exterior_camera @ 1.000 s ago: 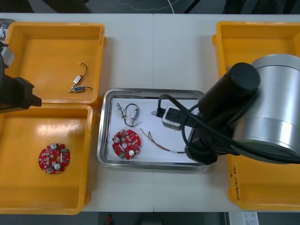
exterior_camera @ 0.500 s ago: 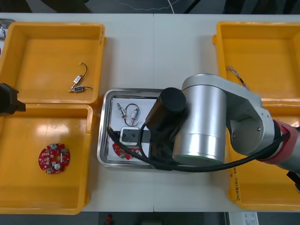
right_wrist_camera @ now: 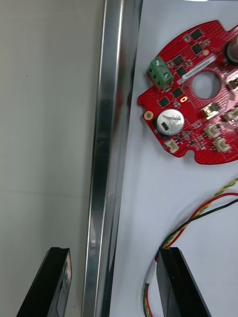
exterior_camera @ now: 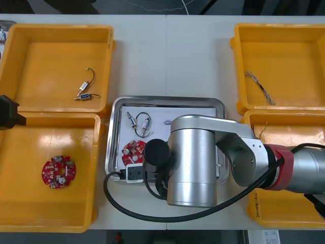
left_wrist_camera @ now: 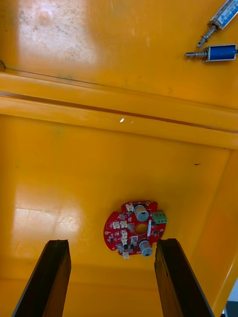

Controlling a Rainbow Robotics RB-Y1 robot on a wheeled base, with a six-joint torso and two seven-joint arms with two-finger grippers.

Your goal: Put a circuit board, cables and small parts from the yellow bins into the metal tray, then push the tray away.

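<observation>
Right gripper (right_wrist_camera: 113, 252) wide open, astride the rim of the metal tray (right_wrist_camera: 106, 148): one black finger outside it over the bare table (right_wrist_camera: 44, 124), the other inside it over the white floor, just beside the red and yellow cable (right_wrist_camera: 198, 214). Circuit board (right_wrist_camera: 198, 94) flat inside the tray, farther along the same rim, apart from both fingers. Small metal parts (exterior_camera: 138, 122), joined by a thin black loop, also inside the tray, toward its far side.

Seems fully loaded, so probably at the push step. Thin pressed steel, stiff and shiny, with a rolled lip and rounded corners. Likely light and quick to skate on the smooth tabletop, and likely to swing round if shoved off-centre. Best taken at the rim itself: pinched on the upright wall under the lip, or pressed flat and low against it. Loose contents on a slick white liner: board rigid but studded with delicate components, cable limp and springy, parts small, cylindrical and apt to roll. Calls for a slow, even shove, with the inner finger kept off the cable on closing.

Left gripper (left_wrist_camera: 111, 242) likewise spread wide and holding nothing, well to the left of the tray, over a yellow bin (left_wrist_camera: 59, 163) and a second red board (left_wrist_camera: 136, 230); idle, by the look of it
</observation>
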